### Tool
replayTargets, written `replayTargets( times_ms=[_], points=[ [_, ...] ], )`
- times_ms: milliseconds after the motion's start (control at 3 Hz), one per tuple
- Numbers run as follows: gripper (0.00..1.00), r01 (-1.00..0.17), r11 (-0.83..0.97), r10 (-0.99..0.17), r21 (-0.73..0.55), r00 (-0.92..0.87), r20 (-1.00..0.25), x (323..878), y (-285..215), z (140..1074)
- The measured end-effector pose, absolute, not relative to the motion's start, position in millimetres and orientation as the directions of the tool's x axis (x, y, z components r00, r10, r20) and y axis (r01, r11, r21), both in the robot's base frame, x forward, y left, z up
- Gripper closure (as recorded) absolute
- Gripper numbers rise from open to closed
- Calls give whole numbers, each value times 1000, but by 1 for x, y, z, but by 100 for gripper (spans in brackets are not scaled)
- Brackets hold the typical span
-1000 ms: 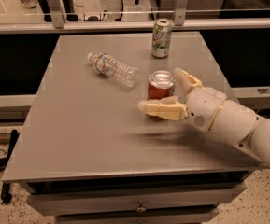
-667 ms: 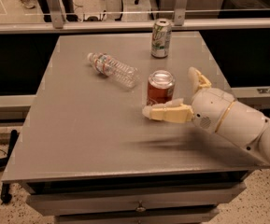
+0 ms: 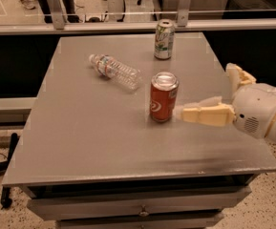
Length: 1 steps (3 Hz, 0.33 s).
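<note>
Gripper (image 3: 204,90) spread wide, holding nothing, blocky cream finger (image 3: 202,114) tip just beside upright red soda can (image 3: 164,97) (smooth metal cylinder).

Tool (image 3: 207,90) beside red can (image 3: 164,97), arm (image 3: 266,114) cropped

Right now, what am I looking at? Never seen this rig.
One camera looks down on a grey table. The white arm at the right belongs to a mobile one-arm robot. Its gripper has two fingers, spread open, holding nothing. One finger points at an upright red can, its tip right beside it; contact can't be judged. Farther back stands a green-and-white can, and a clear plastic bottle lies on its side to the left.
</note>
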<state>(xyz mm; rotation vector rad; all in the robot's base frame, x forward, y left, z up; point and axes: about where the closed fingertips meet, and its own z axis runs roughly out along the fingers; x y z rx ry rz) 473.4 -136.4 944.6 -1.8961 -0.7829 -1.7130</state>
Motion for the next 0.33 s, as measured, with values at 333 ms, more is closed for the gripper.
replayTargets(
  times_ms=[333],
  points=[
    [0,686,-727,115,37,69,991,470,-137,944]
  ],
)
